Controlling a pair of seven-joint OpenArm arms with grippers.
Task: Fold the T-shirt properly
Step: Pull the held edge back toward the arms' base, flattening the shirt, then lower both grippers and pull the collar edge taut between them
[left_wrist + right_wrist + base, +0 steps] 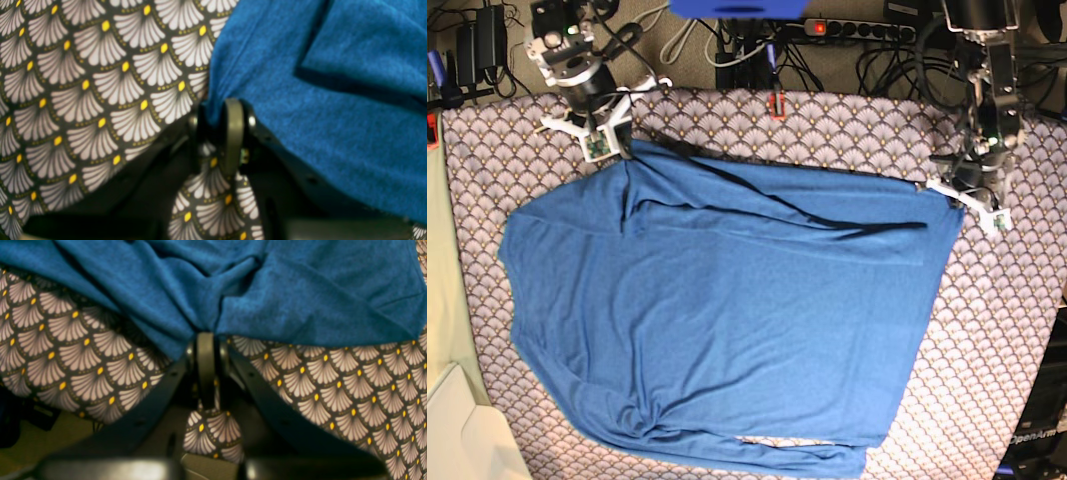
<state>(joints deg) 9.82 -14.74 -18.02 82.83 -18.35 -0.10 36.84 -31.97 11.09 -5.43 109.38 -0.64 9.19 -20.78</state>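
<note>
The blue T-shirt (727, 320) lies spread across the patterned table cover (1017, 330), one long sleeve lying across its far part. At the shirt's far right corner, my left gripper (947, 188) is closing on the fabric. In the left wrist view the left gripper (220, 111) has its jaws closing on the edge of the T-shirt (317, 100). My right gripper (617, 150) is at the far left corner. In the right wrist view the right gripper (206, 336) is shut on a gathered bunch of the T-shirt (267, 300), with folds radiating from the grip.
Cables and a power strip (847, 28) run behind the table's far edge. A beige sheet (462, 440) sits at the near left corner. The cover shows bare in a wide strip right of the shirt and a narrow one along the far edge.
</note>
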